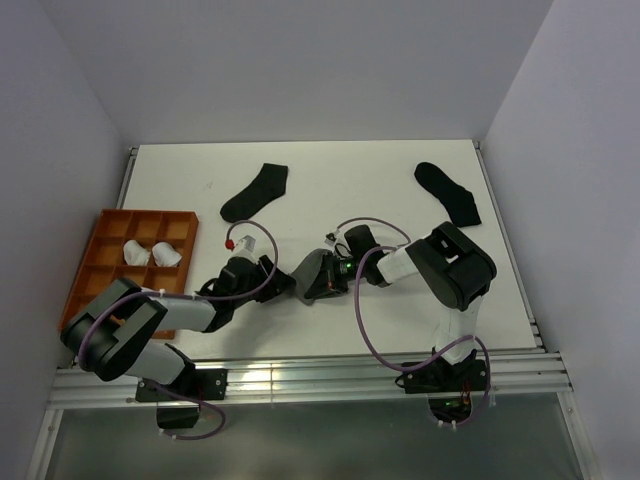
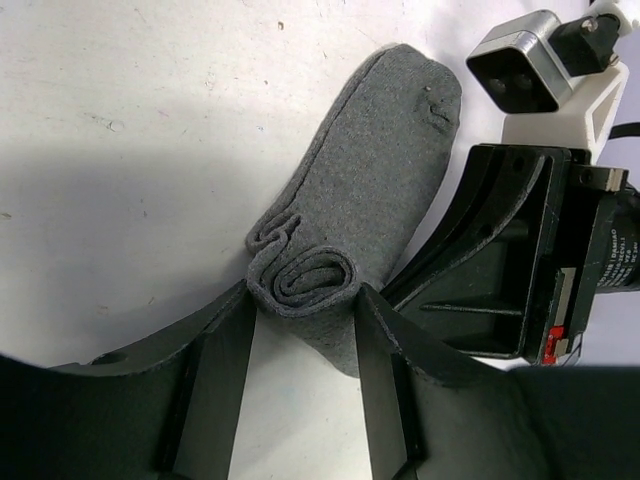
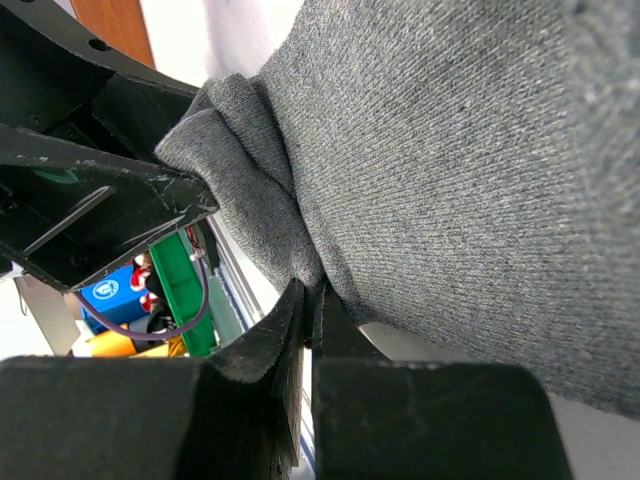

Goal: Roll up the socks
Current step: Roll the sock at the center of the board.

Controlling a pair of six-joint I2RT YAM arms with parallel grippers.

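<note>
We see the left tool (image 2: pixel 305 300) clamped on the rolled end of the grey sock (image 2: pixel 385 170); at its three o'clock, the right tool (image 3: pixel 310 300), closed tight, pinches the fabric.

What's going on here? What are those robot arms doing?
They're rolling up a grey sock. The left gripper holds the rolled-up end, and the right gripper is shut on the sock's edge. Two black socks lie flat farther back. Two white bundles sit in the orange tray.
</note>
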